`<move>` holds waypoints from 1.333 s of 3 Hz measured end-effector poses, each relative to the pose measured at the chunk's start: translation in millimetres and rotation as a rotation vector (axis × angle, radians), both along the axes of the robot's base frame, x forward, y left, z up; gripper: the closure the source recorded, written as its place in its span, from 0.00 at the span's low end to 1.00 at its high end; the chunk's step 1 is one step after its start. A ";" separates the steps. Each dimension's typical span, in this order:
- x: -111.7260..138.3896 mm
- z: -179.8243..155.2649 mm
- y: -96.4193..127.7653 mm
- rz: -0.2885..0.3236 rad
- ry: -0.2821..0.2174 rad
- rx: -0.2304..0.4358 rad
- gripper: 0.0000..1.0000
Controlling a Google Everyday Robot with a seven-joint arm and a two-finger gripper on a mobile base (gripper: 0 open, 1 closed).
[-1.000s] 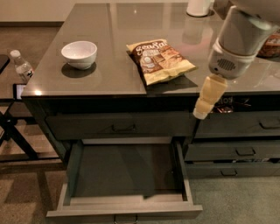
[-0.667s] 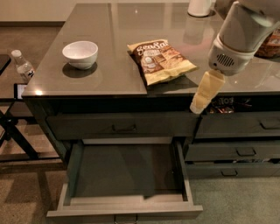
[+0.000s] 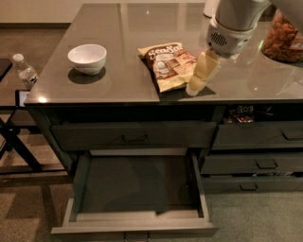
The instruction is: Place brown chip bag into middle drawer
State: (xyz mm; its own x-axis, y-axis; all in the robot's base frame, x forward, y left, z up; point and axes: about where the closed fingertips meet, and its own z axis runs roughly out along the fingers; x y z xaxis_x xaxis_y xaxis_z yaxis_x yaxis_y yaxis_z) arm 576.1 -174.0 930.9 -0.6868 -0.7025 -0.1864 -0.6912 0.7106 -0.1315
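Grey bench (image 3: 118, 85) in a dim room, gripper (image 3: 193, 89) now over its top just beside the brown chip bag (image 3: 166, 66), a second ago off the front edge, jaws' state cannot be told, one brown chip bag flat mid-bench, one middle drawer (image 3: 135, 231) open below, one white bowl (image 3: 87, 57)

Dim room, and a grey cabinet sits dead centre.
The cabinet (image 3: 47, 124) fills the view, its glossy top (image 3: 109, 28) catching pale glints of overhead light. Shut drawers (image 3: 258, 163) with dark handles stack down its right side. Tan carpet (image 3: 28, 212) covers the floor all round. At far left a side table (image 3: 21, 153) stands on crossed black legs, and a strip of pale wall (image 3: 33, 12) shows behind it. The gripper (image 3: 195, 89) hangs over the top's right half.
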 end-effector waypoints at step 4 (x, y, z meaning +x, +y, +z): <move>72.5 -16.8 13.1 -0.180 0.022 0.084 0.00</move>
